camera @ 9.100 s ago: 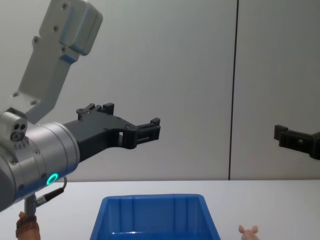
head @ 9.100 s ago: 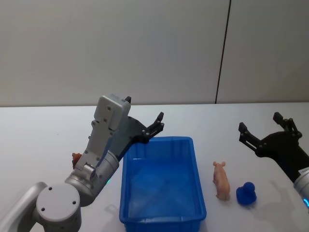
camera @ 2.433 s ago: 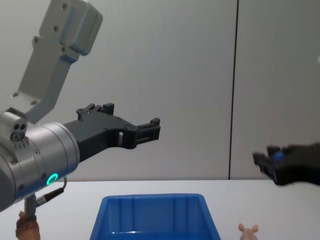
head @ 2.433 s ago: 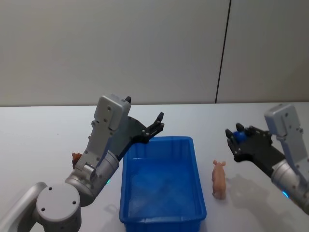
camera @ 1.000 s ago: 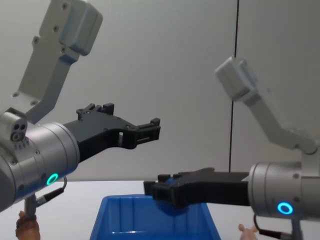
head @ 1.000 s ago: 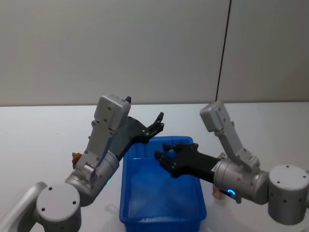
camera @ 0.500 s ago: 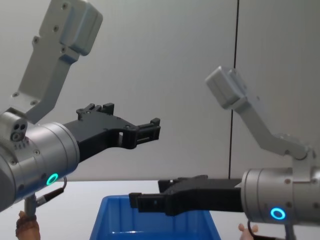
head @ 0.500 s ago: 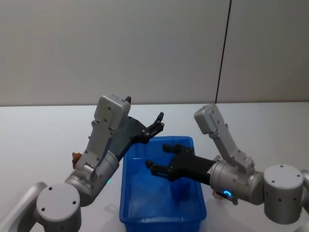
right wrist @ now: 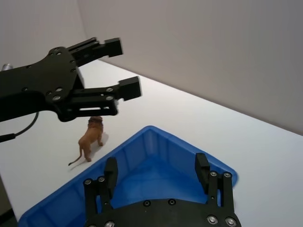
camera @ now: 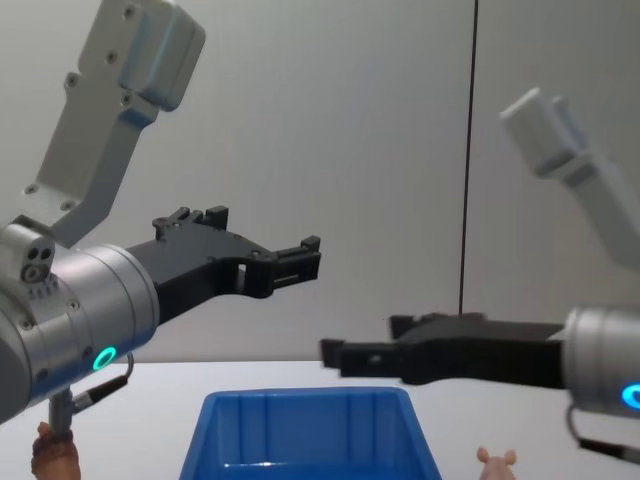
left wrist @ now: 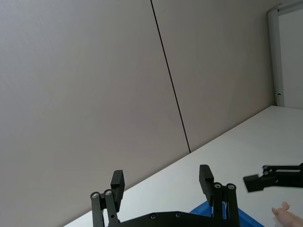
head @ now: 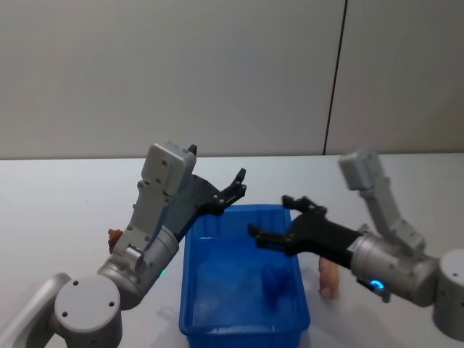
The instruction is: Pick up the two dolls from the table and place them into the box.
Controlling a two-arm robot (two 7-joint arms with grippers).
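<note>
The bench (head: 58,203) is carrying the box (head: 239,330) in the middle, I judge so that either arm can reach it. I am holding my right gripper (head: 274,216) above the box's far end, fingers spread and empty, high enough to clear the rim. A small dark-blue toy (head: 275,279) is lying below it. My left gripper (head: 235,187), also spread, is hovering by the far left corner. The pink doll (head: 328,279) is lying just right of the box and the brown doll (right wrist: 90,142) is standing to its left, both on the bench.

Right gripper (right wrist: 156,165) with fingers spread wide above the open inside of the blue box (right wrist: 189,149), brown doll (right wrist: 91,139) standing on the white table (right wrist: 227,127) just outside one box corner, not touching, left gripper (right wrist: 124,67) raised above it, fingers parted
</note>
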